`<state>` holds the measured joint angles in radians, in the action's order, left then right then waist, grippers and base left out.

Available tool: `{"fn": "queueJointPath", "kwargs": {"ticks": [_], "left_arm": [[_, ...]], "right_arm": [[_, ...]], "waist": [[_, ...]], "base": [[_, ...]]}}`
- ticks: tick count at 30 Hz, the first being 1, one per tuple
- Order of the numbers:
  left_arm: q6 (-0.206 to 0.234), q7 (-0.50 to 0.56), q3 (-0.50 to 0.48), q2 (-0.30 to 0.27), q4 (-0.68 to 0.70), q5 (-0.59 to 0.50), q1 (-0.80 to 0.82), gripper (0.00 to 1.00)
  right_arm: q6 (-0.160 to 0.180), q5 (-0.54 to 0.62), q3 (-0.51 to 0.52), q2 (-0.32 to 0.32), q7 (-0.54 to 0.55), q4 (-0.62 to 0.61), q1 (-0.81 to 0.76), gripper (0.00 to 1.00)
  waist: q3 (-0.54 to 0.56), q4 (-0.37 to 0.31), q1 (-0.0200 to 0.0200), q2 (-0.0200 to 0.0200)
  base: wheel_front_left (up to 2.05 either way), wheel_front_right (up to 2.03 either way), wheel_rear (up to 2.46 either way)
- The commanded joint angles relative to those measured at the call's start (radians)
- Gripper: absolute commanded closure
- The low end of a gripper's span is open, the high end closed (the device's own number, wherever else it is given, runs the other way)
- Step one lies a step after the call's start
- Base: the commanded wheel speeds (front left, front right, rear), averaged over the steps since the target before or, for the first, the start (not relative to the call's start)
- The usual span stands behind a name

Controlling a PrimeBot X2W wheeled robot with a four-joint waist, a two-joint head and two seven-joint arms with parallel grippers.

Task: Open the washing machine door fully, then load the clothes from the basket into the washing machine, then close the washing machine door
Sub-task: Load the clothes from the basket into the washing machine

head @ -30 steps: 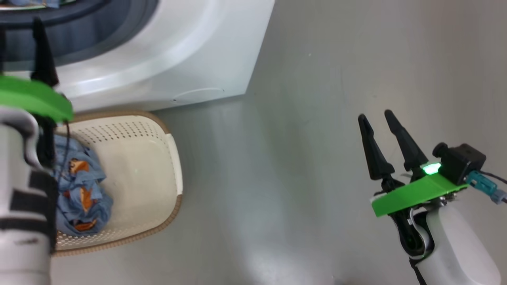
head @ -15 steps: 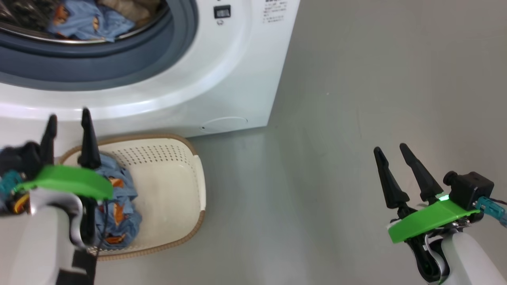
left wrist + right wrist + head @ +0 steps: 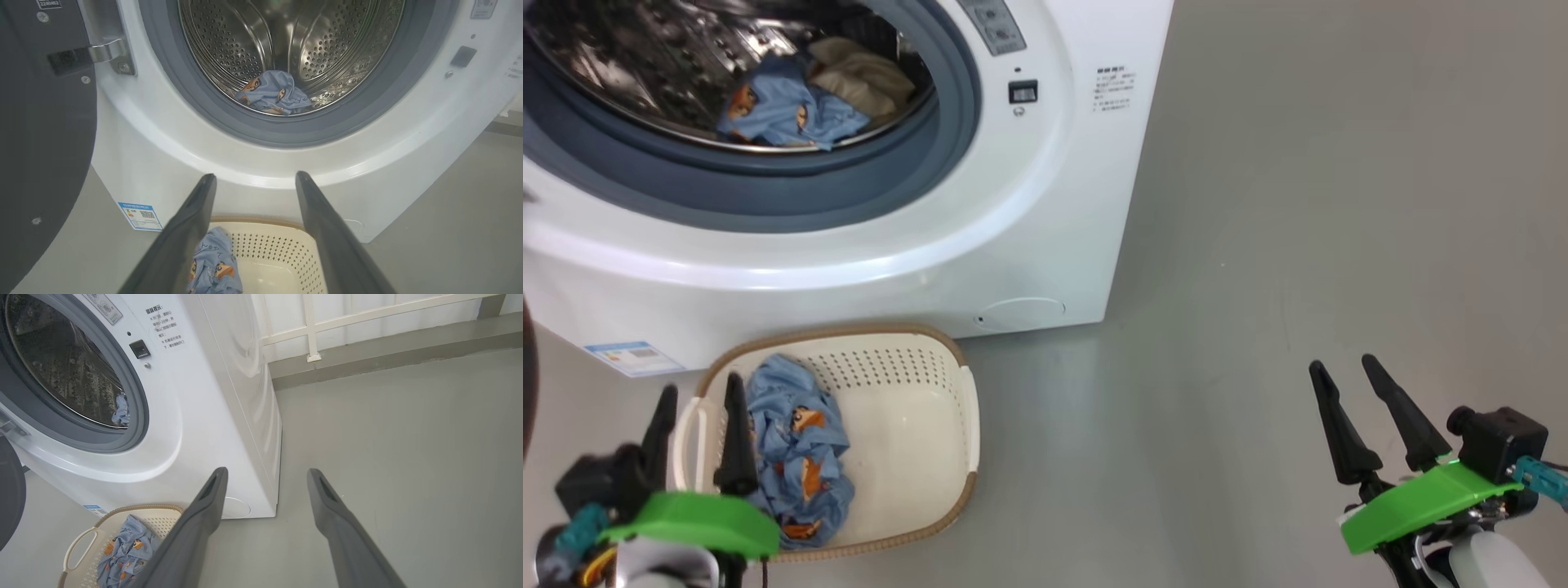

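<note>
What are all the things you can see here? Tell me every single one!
washing machine: one, white, behind the basket
door: one, black, swung open on the left
clothes in the drum: one blue printed piece, one cream piece, at the bottom
basket: one, cream with brown rim, on the grey floor
clothes in the basket: one blue printed heap, at its left end
sticker: one, blue and white, machine's lower left corner
railing: one, white, beyond the machine
left gripper: open, by the basket's left end
right gripper: open, over bare floor

left pincer [image 3: 701,390] low at left, fingers apart; right pincer [image 3: 1342,367] low at right, fingers apart
</note>
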<state>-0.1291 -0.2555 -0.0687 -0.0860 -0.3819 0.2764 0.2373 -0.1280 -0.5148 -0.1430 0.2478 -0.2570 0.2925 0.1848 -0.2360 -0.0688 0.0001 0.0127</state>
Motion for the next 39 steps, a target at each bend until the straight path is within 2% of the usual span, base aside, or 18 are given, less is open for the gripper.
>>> {"fn": "queueJointPath", "kwargs": {"ticks": [1,17,39], "left_arm": [[-0.001,-0.006,-0.036,-0.019,0.044,-0.013,-0.027,0.00],[-0.002,-0.006,-0.100,0.014,0.218,-0.025,-0.262,0.00],[-0.002,-0.006,-0.103,0.033,0.239,-0.037,-0.284,0.00]], "right_arm": [[-0.003,-0.016,-0.012,0.017,-0.005,-0.023,-0.024,0.00],[-0.003,-0.017,0.014,0.019,-0.005,-0.049,-0.099,0.00],[-0.003,-0.010,0.017,0.012,-0.005,-0.062,-0.097,0.00]], "waist": [[0.029,0.014,-0.0001,0.0000],[0.080,0.013,-0.0001,0.0000],[0.061,0.009,-0.0001,0.0000]], "base": [[0.00,0.00,0.00],[0.00,0.00,0.00],[0.00,0.00,0.00]]}}
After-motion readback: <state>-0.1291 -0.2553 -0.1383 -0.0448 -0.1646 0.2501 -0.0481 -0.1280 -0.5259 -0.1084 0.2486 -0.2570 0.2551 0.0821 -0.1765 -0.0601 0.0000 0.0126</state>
